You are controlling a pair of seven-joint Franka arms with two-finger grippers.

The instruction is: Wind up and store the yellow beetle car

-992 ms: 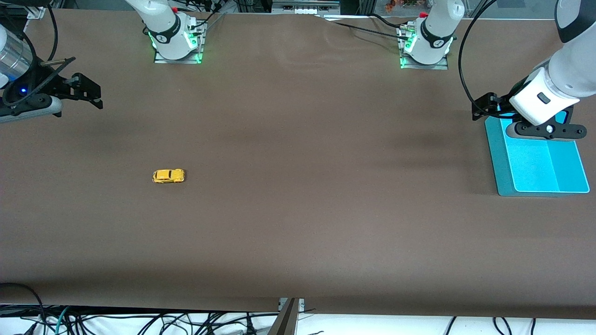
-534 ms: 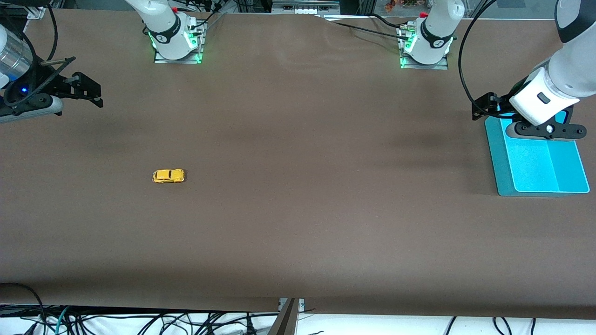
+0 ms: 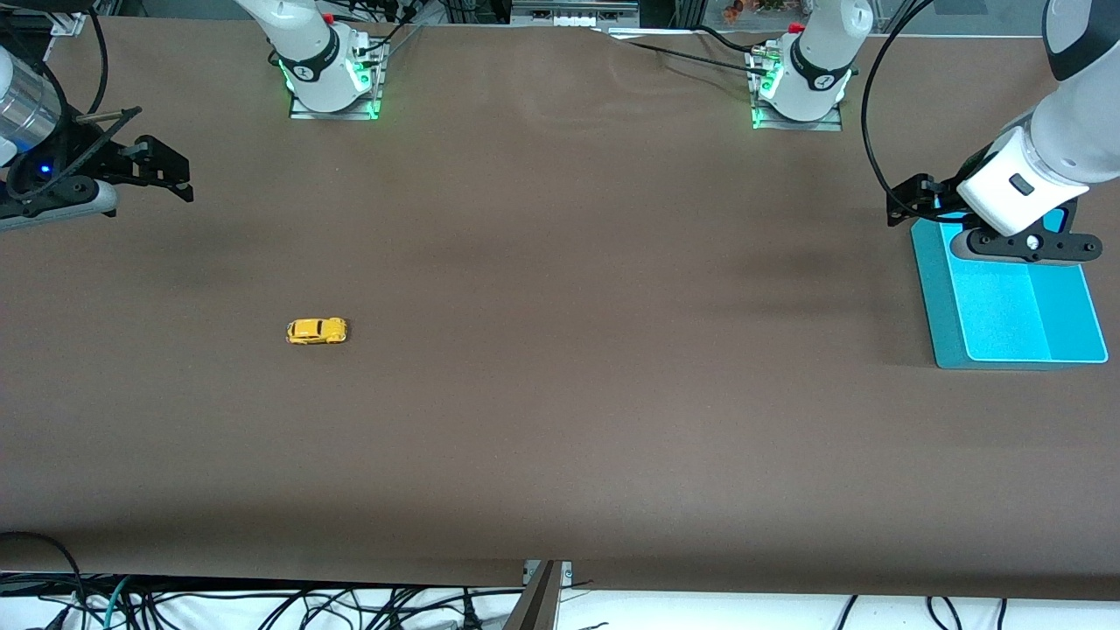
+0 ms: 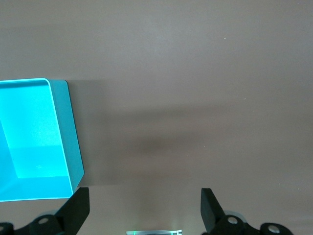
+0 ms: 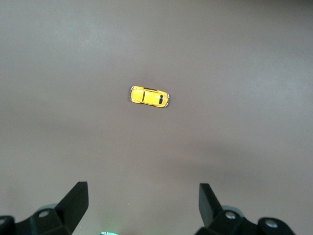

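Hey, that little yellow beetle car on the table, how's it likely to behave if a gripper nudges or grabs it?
The yellow beetle car sits on its wheels, so a nudge would probably roll it. It looks small and light, and its rounded body may slip between fingers.

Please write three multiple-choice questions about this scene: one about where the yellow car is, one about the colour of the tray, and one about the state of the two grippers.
1. Where is the yellow beetle car?
A. in the tray
B. on the bare table
C. held in a gripper

2. What colour is the tray?
A. red
B. white
C. turquoise

3. How are the grippers?
A. both open and empty
B. both shut
C. one holding the car

Answers:
1 B: it sits alone on the table, toward the right arm's end.
2 C: both views show it turquoise.
3 A: the left gripper and right gripper show jaws wide apart, nothing between.
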